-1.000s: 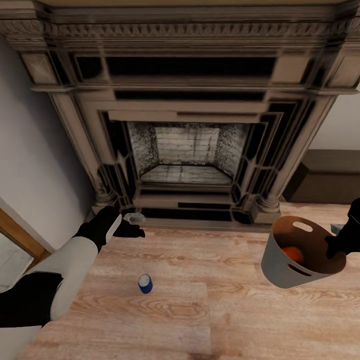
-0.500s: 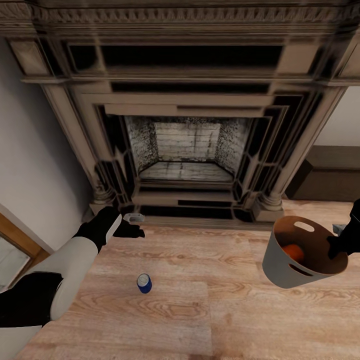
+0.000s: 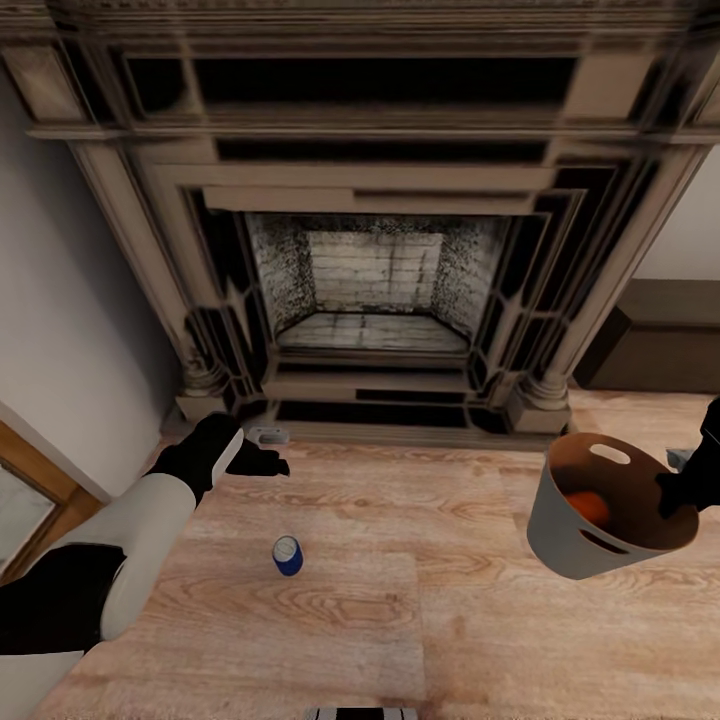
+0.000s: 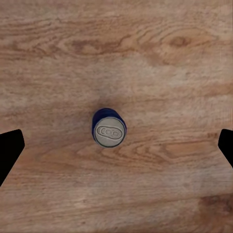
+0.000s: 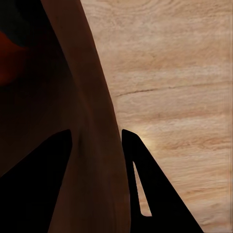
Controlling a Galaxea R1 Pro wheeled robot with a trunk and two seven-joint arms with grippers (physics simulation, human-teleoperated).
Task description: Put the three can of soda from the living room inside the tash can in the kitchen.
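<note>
From my head camera, the dark blue can (image 3: 287, 556) stands upright on the wood plank floor (image 3: 400, 600), its long axis vertical and its silver top facing up. It sits in front of the dark ornate fireplace (image 3: 370, 250), well short of the hearth. My left gripper (image 3: 258, 462) hangs above the floor between the can and the hearth; from here I cannot tell how its fingers stand. On my right side the bin (image 3: 610, 520) hangs tilted, its mouth turned toward me, a slot handle near the far rim, and an orange can (image 3: 585, 508) lying inside. My right gripper (image 3: 680, 490) is at its rim.

My left wrist camera looks straight down on the blue can (image 4: 109, 129), so its pull-tab lid shows, which the head view is too small to give. My two fingertips (image 4: 9, 150) sit far apart at the frame edges, spread wide, the can between them untouched.

My right wrist camera shows my fingers (image 5: 145, 194) pinching the bin's wall (image 5: 90, 121), one inside, one outside.
</note>
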